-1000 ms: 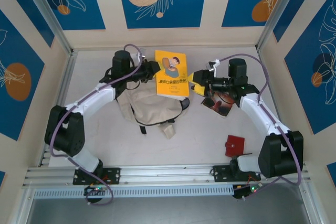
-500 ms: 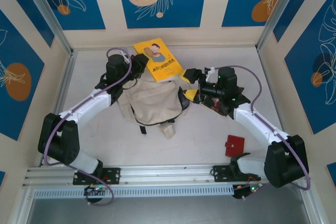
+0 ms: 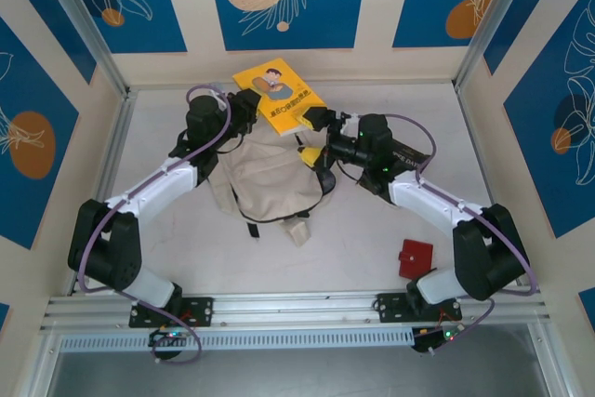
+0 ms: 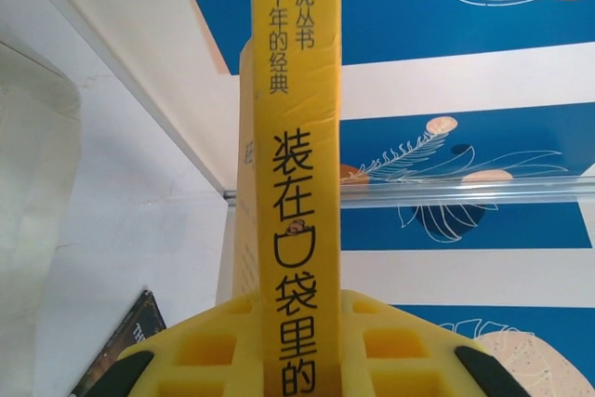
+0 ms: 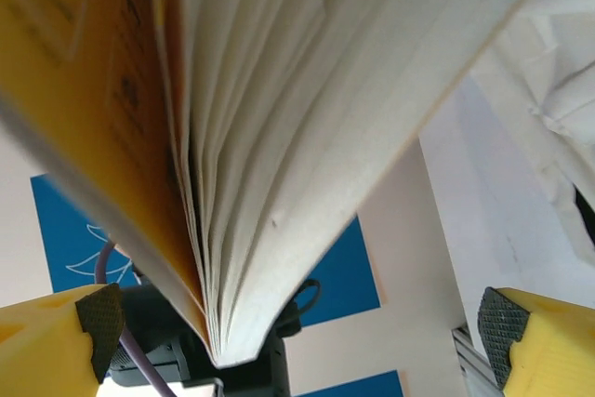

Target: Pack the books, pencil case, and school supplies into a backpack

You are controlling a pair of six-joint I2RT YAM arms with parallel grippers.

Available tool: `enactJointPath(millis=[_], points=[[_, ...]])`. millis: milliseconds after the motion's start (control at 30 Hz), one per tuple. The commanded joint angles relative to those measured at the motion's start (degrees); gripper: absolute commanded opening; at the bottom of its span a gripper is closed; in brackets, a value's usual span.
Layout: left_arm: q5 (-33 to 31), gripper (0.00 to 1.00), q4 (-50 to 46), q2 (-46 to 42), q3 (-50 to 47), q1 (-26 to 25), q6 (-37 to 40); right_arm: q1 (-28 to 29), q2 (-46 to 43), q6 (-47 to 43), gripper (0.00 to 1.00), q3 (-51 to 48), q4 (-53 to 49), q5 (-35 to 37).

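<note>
With the left gripper [image 3: 247,111] clamped on the yellow book's [image 3: 279,99] spine, the wide-open right gripper [image 3: 316,135] straddling its fanned pages should close squarely, then steer it into the backpack [image 3: 270,183].

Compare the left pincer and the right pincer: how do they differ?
The left pincer is shut on the spine of the yellow book; the right pincer stands wide open. The left pincer holds one end of the book; the right pincer straddles the page edges at the other end without clamping. Both have yellow fingers and hover near the backpack.
</note>
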Motion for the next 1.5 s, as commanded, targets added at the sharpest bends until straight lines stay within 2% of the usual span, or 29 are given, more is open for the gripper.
enactJointPath(millis=[0,133,367,600,667,767,833,933,1033,1200,1333,1467], points=[[1.4,0.11,6.2,-0.5,1.5,0.2,-1.9,0.9,1.6,1.4,0.98,3.5,3.5,4.8],[1.7,0.12,6.7,-0.9,0.9,0.2,-2.7,0.6,4.5,3.3,0.82,5.6,4.1,3.2],[1.6,0.13,5.2,-2.4,-1.0,0.3,-0.8,0.9,5.5,4.0,0.56,3.2,8.8,4.2],[1.4,0.13,4.1,-2.8,-2.5,0.3,-0.6,0.5,5.3,4.1,0.38,1.9,10.9,5.0],[1.5,0.18,3.3,-3.0,-2.9,0.3,-0.3,0.3,5.1,3.6,0.27,1.5,10.7,5.7],[1.3,0.27,0.9,-3.9,-3.4,0.3,0.9,0.1,4.1,2.8,0.18,0.9,8.9,6.6],[1.2,0.39,-2.3,-4.7,-3.3,0.3,2.7,-0.2,3.0,0.1,0.14,1.7,5.2,6.6],[3.1,0.65,-8.8,-5.5,-2.4,0.4,8.2,-1.4,1.0,-6.9,0.12,4.0,-1.7,5.1],[6.6,0.79,-18.3,-5.6,0.1,0.4,17.1,-3.1,-1.3,-12.9,0.12,4.6,-6.8,4.9],[7.0,0.85,-35.5,-6.6,3.5,0.0,32.3,-6.8,-4.5,-20.6,0.11,4.1,-11.8,3.0],[2.7,0.86,-47.2,-7.9,5.0,-1.8,41.6,-9.6,-8.7,-25.7,0.11,2.6,-16.5,4.2],[-1.3,0.86,-55.7,-7.3,6.5,-6.1,48.0,-11.8,-13.4,-30.1,0.11,1.6,-21.9,7.0]])
